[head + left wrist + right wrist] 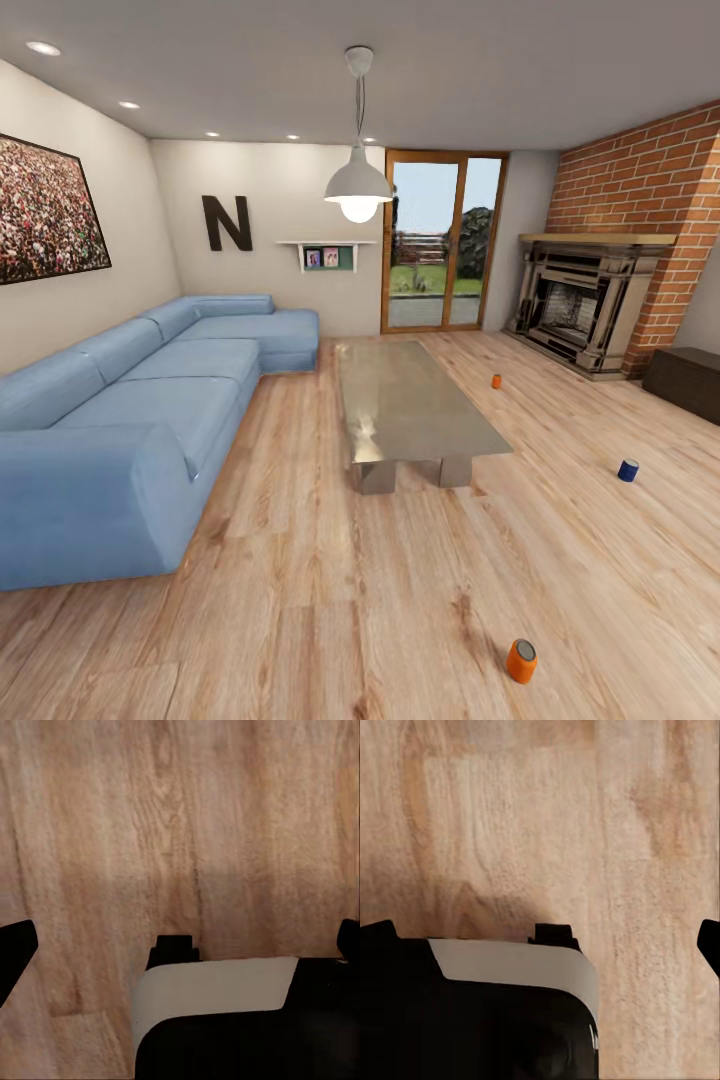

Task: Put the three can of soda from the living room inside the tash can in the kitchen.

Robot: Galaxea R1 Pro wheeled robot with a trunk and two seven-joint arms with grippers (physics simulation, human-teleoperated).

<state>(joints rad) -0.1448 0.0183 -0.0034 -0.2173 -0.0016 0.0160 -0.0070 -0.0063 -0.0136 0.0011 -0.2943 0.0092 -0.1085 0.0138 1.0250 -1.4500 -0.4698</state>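
Note:
Three soda cans stand on the light wood floor in the head view. One orange can [521, 661] is nearest, at the lower right. The dark blue can [627, 470] sits further off to the right. The second orange can [496, 381] is beyond the grey low table [410, 400], towards the fireplace. The trash can is out of view. My left gripper [180, 945] hangs open over bare planks, its dark fingertips [15, 952] at the picture's sides. My right gripper [544, 937] is open too, both fingertips [710, 941] showing, with nothing between the fingers.
A long blue corner sofa [140, 410] fills the left side. The red brick fireplace [590, 305] and a dark low cabinet [685, 380] stand at the right, glass garden doors [440, 245] at the back. Open floor lies between me and the cans.

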